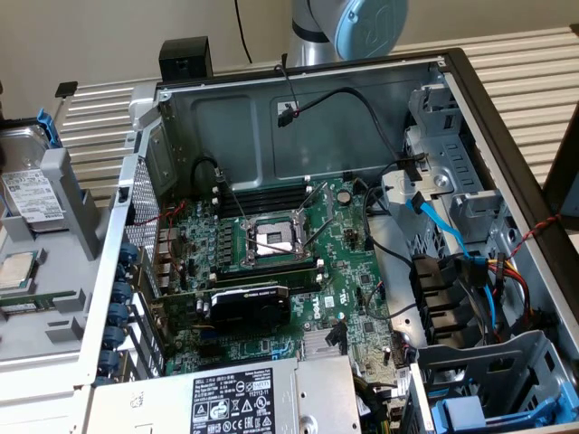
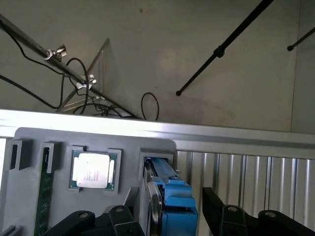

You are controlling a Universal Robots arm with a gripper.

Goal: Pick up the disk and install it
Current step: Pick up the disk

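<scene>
The disk (image 1: 30, 194) was seated unpicked in its holder (image 1: 71, 185), at nine o'clock of the case (image 1: 262, 127). The gripper (image 2: 165, 209) was spread and nothing was pinched. Neither pickup nor installation was yet done.

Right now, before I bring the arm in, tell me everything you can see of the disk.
The disk is a silver metal drive with a white printed label, fitted in a blue plastic carrier frame. It sits edge-down in a slot of the grey holder, outside the computer case at the exterior view's left, beside the processor chip. Only the holder touches it. In the wrist view it is seen edge-on, lined up between the black fingers of the open gripper.
</scene>
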